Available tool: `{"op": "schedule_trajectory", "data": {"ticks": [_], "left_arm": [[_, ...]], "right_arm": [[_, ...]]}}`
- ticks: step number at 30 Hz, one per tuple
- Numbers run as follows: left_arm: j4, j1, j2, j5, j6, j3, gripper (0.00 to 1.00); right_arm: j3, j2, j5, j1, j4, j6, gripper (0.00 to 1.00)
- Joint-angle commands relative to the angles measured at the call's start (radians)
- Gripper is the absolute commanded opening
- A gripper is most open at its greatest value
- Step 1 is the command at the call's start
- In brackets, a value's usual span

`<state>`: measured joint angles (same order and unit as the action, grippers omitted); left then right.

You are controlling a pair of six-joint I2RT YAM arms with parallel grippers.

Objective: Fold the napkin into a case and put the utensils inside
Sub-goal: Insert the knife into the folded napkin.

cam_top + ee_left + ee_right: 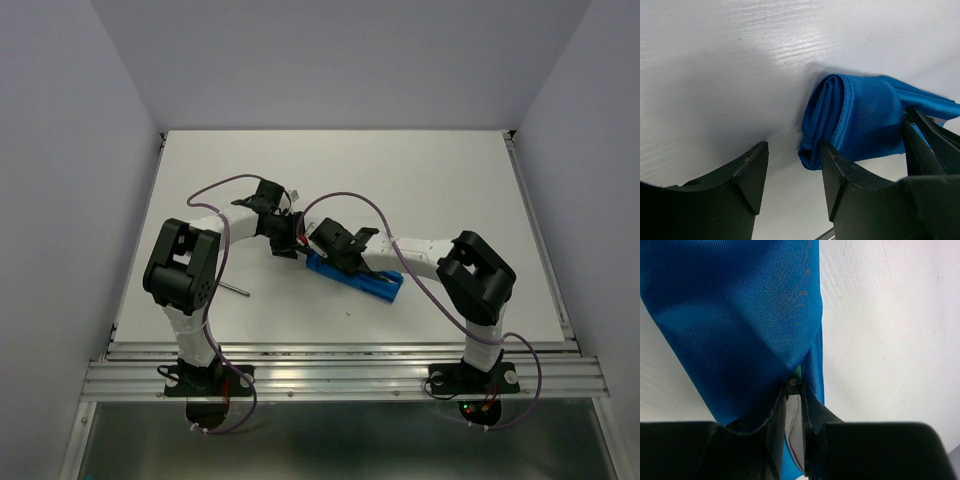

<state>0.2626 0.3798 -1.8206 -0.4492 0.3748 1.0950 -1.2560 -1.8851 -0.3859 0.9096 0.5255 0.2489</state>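
Your right hand (793, 390) is pinched nearly closed on the green-handled utensil (797, 372). A pale strip of the utensil shows between the fingers, and its green part sits right at the fingertips, where it meets a fold of the blue case (740, 315). The cloth spreads straight ahead of that hand and off to its left. Bare white table (890, 340) lies to its right.

Your left hand (794, 150) stands well open and holds nothing; table and a corner of the blue case show between its fingers (747, 175). The layered end of the case lies just ahead of its right finger, so close that you cannot tell whether they touch. Past that finger, further right, the other hand's black fingers rest on the cloth.

From above, the two hands meet at one end of the case, the left hand on the outer side of it. From there the packet runs back under the right forearm. The grey utensil (236, 290) lies flat on the table well behind your left hand, beside that arm's elbow and well apart from the case. Purple cables (370, 205) loop over both arms.
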Motion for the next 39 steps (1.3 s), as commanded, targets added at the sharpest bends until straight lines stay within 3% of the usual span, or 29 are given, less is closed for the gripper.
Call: {"op": "schedule_trajectory", "data": {"ticks": [1, 10, 13, 14, 18, 28, 39], "left_arm": [[0.015, 0.007, -0.016, -0.005, -0.027, 0.02, 0.56], [0.015, 0.007, -0.022, -0.009, -0.031, 0.022, 0.56], [0.015, 0.007, -0.023, -0.011, -0.036, 0.022, 0.56], [0.017, 0.007, -0.023, -0.011, -0.036, 0.022, 0.56], [0.017, 0.007, -0.019, -0.014, -0.04, 0.019, 0.56], [0.027, 0.007, 0.004, -0.005, -0.045, 0.026, 0.56], [0.082, 0.005, 0.073, 0.058, -0.057, 0.109, 0.56]], "right_arm": [[-0.046, -0.008, -0.047, 0.002, -0.05, 0.046, 0.03], [-0.034, -0.009, -0.042, 0.002, -0.075, 0.062, 0.08], [-0.031, -0.006, -0.064, 0.002, -0.082, 0.059, 0.18], [-0.031, -0.006, -0.076, 0.002, -0.082, 0.056, 0.26], [-0.025, 0.012, -0.105, 0.002, -0.093, 0.049, 0.43], [0.0, 0.081, -0.186, 0.002, -0.05, 0.0, 0.49], [0.076, 0.27, -0.202, 0.002, 0.001, -0.141, 0.57]]}}
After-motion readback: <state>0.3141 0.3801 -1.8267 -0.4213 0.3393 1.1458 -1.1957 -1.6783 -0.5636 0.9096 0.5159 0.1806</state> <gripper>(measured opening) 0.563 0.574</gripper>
